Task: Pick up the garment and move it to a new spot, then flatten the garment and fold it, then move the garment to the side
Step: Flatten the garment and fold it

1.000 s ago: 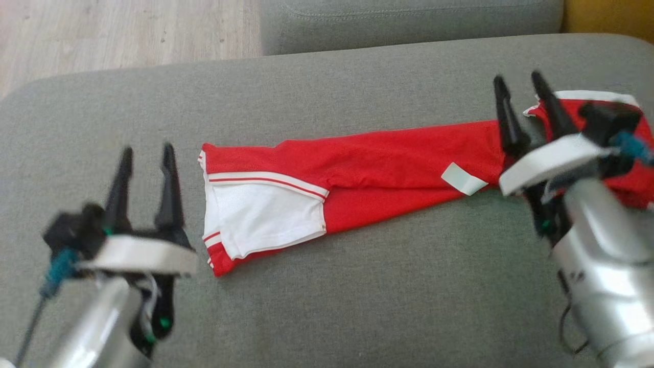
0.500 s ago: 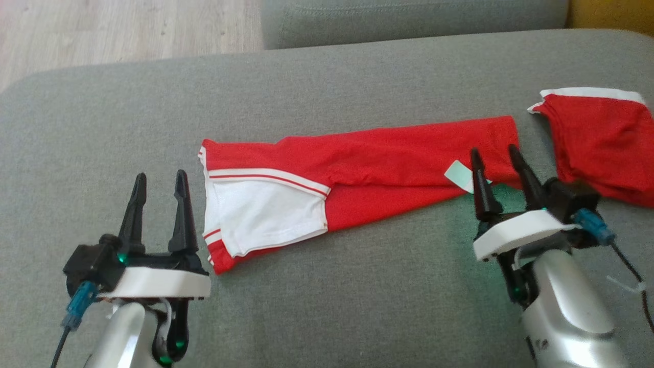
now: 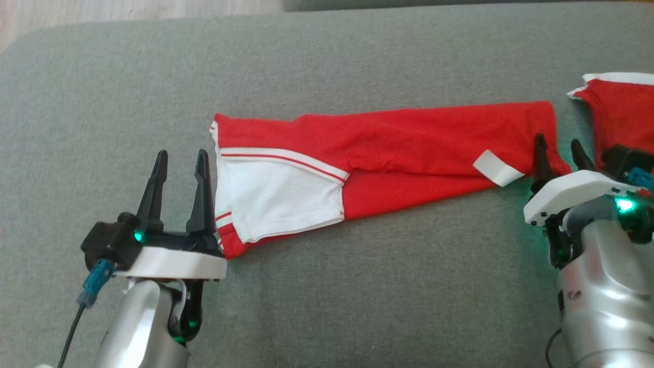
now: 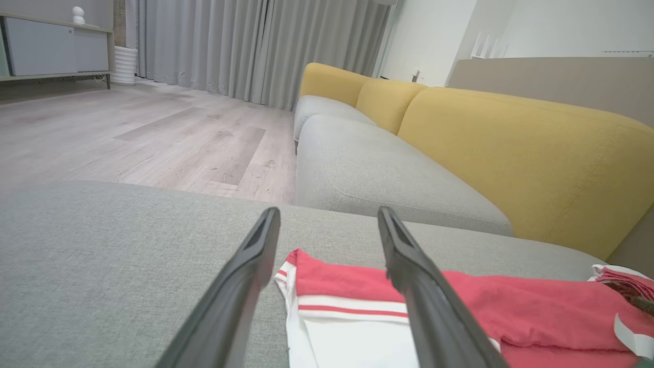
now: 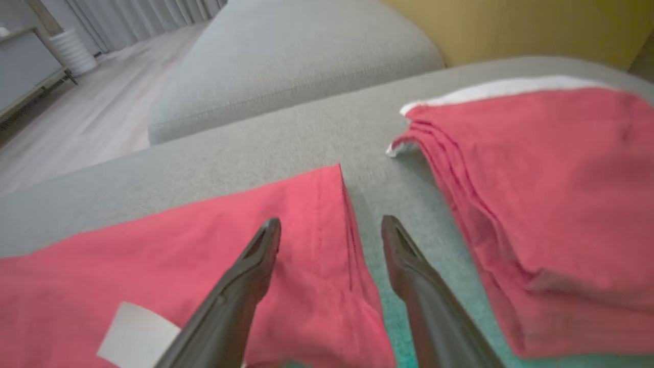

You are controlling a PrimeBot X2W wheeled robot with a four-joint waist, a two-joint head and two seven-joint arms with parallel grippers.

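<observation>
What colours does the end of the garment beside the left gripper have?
A white panel edged with thin red stripes, on a red garment. Clearest in the head view.

Grey sofa seat point(image 3: 357, 306), yellow backrest point(image 4: 511, 153), wooden floor point(image 4: 127, 133), grey curtains point(image 4: 255, 46)

Garment point(image 3: 409, 143) lies across cushion point(image 3: 357, 296)

The left gripper point(image 3: 182, 153) has 2 long black fingers point(image 3: 155, 189) that get thin toward the tips. They stand on a black base with a white curved plate point(image 3: 171, 263). Under it is a shiny silver forearm point(image 3: 135, 327). A blue connector point(image 3: 96, 281) with a dark cable point(image 3: 71, 332) sits at the side. The right gripper point(image 3: 557, 139) looks the same, and a green light point(image 3: 624, 205) glows on it.
</observation>
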